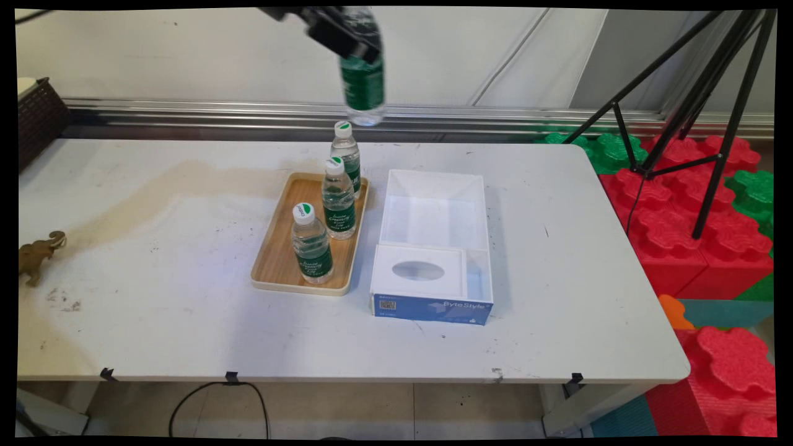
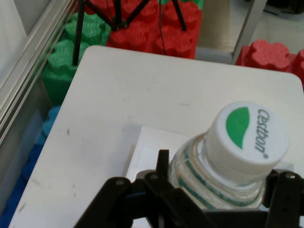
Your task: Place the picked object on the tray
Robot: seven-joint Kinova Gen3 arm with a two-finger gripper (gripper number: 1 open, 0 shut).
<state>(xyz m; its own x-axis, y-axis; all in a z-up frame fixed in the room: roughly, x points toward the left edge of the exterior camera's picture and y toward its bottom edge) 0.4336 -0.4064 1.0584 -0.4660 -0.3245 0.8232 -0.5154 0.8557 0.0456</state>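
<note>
Claw (image 1: 347,38) high at the top of the main view, clamped around a water bottle (image 1: 363,77) just below its cap; the bottle hangs upright, clear of everything, above the far edge of the bench (image 1: 155,297). Below it, three more bottles (image 1: 338,198) stand in a row on a wooden tray (image 1: 276,260). Just right of the tray sits an open white box (image 1: 433,204), its lid (image 1: 421,271) lying inside the near end.

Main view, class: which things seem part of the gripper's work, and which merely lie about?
Seemingly in the work: gripper, shut on a raised water bottle; three bottles standing on the wooden tray; open white box.

Lying about: toy elephant; dark basket; tripod; foam blocks.
</note>
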